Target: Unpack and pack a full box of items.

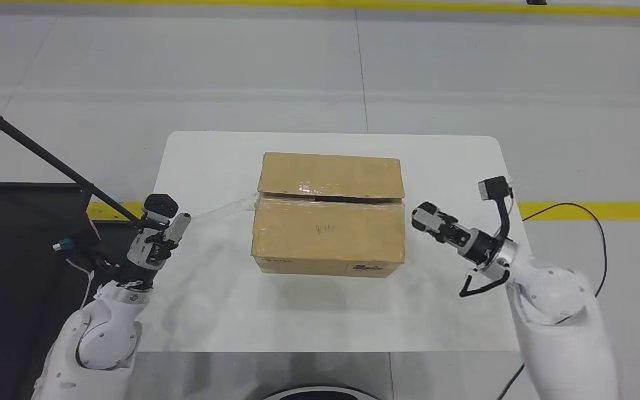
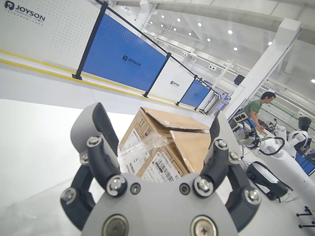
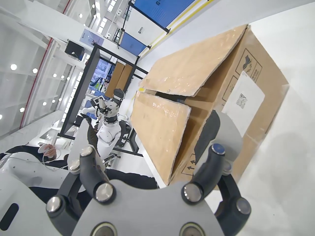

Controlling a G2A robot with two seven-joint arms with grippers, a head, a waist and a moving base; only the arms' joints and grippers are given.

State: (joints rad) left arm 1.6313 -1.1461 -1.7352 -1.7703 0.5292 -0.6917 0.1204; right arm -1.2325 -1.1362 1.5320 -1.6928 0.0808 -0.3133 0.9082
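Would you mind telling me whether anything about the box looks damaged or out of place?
Yes: the cardboard box has uneven top flaps with ragged edges and a gap at the seam, and crumpled clear tape hangs loose from its end nearest the left gripper.

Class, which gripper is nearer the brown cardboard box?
Right. The right gripper sits just off one end of the brown cardboard box; the left gripper is well clear of the opposite end.

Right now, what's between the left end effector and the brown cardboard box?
A crumpled strip of clear tape trails from the cardboard box toward the left end effector over white table; top and left wrist views.
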